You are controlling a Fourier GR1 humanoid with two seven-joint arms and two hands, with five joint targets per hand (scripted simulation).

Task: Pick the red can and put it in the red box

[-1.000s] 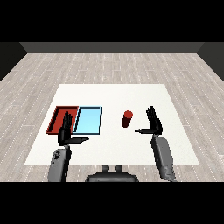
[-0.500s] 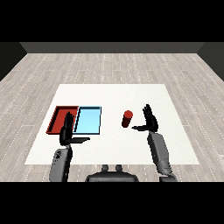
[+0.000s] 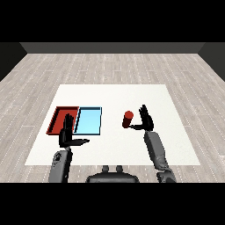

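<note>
1. Red can point(image 3: 128, 119) upright on the white table point(image 3: 176, 145), near the middle, at about 3 o'clock from the light blue tray point(image 3: 88, 121) and well apart from it.
2. Right hand point(image 3: 146, 120) just beside the can, at its 3 o'clock: fingers straight and spread upward, thumb stretched toward the can's base, grasping nothing. Cannot tell whether the thumb tip touches the can or falls just short.
3. Left hand point(image 3: 67, 134) at about 6 o'clock of the red tray point(image 3: 56, 118), fingers straight and raised, thumb out to the side, released and holding nothing.
4. Step in hand, by judgement: the reach to the can, at its very end. No grasp made, can not yet lifted.
5. Next move calls for sliding the palm in toward 9 o'clock against the can's side, then curling fingers and thumb round it without knocking it over.
6. After that: lift clear of the table and carry toward 9 o'clock, past the light blue tray, which lies between the can and the red tray.
7. Care needed on the carry: enough height to clear the blue tray's rim, and release only above the red tray, the farther of the two.
8. Left hand close to the red tray's near edge: likely worth keeping out of the drop path.
</note>
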